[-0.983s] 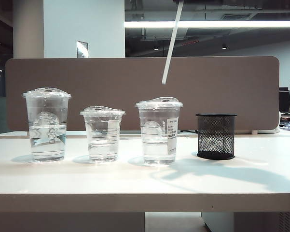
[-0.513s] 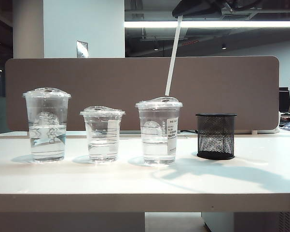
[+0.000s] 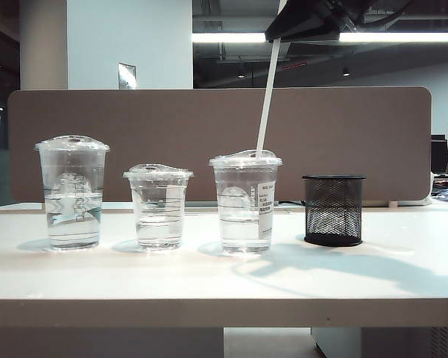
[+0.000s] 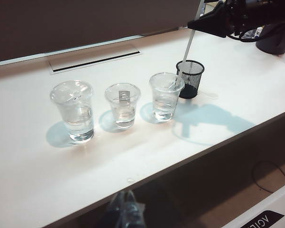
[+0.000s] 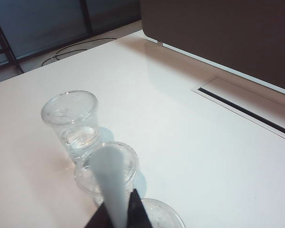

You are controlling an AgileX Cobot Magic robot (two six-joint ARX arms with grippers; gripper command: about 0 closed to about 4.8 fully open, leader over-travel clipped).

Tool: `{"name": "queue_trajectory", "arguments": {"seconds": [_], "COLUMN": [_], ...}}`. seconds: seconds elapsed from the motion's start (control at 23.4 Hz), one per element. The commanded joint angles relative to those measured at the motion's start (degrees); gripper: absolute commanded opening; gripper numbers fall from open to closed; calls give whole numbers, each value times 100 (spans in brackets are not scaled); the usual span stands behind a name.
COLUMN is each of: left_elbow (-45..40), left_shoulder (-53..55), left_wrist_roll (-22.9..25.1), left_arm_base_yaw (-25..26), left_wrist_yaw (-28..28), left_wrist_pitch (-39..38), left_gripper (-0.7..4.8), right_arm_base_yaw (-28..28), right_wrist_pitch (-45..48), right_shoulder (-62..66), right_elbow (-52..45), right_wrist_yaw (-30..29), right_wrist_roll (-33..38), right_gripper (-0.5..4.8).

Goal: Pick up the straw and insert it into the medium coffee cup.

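Observation:
The straw (image 3: pixel 267 97) is a long white tube that hangs slightly tilted, with my right gripper (image 3: pixel 276 33) shut on its upper part at the top of the exterior view. Its lower tip sits at the domed lid of the medium coffee cup (image 3: pixel 246 205), the clear cup with a white label; I cannot tell whether the tip has gone through the lid. In the right wrist view the blurred straw (image 5: pixel 111 185) runs between the dark fingers (image 5: pixel 136 211), with the medium cup's lid (image 5: pixel 163 216) just beyond. My left gripper (image 4: pixel 125 194) stays shut and empty well above the level of the table top.
A tall clear cup (image 3: pixel 72 190) stands at the left and a short clear cup (image 3: pixel 158 205) in the middle; all three hold some water. A black mesh holder (image 3: pixel 333 209) stands right of the medium cup. A brown partition (image 3: pixel 134 134) backs the white table (image 3: pixel 209 280).
My right gripper has come down into the exterior view with the straw. The straw's tip has dropped from well above the medium cup to its lid.

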Motion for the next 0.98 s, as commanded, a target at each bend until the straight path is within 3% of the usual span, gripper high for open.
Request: {"name": "queue_trajectory", "arguments": {"seconds": [0.04, 0.21, 0.26, 0.34, 0.38, 0.43, 0.6, 0.68, 0.73, 0.85, 0.98], "left_elbow": [13, 13, 13, 13, 13, 13, 13, 13, 13, 13, 13], "left_shoulder": [11, 9, 9, 11, 9, 9, 11, 9, 9, 11, 9], "left_wrist_roll": [0, 0, 2, 2, 2, 2, 2, 2, 2, 2, 2], "left_arm_base_yaw": [0, 0, 0, 0, 0, 0, 2, 0, 0, 0, 0], "left_wrist_yaw": [15, 15, 15, 15, 15, 15, 17, 15, 15, 17, 15], "left_wrist_pitch": [55, 55, 55, 55, 55, 55, 55, 55, 55, 55, 55], "left_gripper": [-4, -4, -4, -4, -4, -4, -4, -4, -4, -4, -4], "right_arm_base_yaw": [0, 39, 52, 101, 107, 107, 107, 105, 105, 57, -149], "right_wrist_pitch": [17, 15, 15, 17, 24, 26, 37, 46, 46, -42, -461], "right_shoulder": [85, 286, 326, 402, 439, 439, 157, -315, -492, -1060, -1827], "right_elbow": [24, 24, 24, 24, 26, 26, 28, 28, 28, 26, 22], "right_wrist_yaw": [-2, -52, -57, 2, 2, 2, 195, 654, 772, 1003, 1478], "right_wrist_roll": [-20, -20, -17, -17, -17, -17, -13, -15, -15, -20, -192], "right_gripper": [45, 64, 110, 248, 350, 404, 414, 356, 290, 0, -2]}}
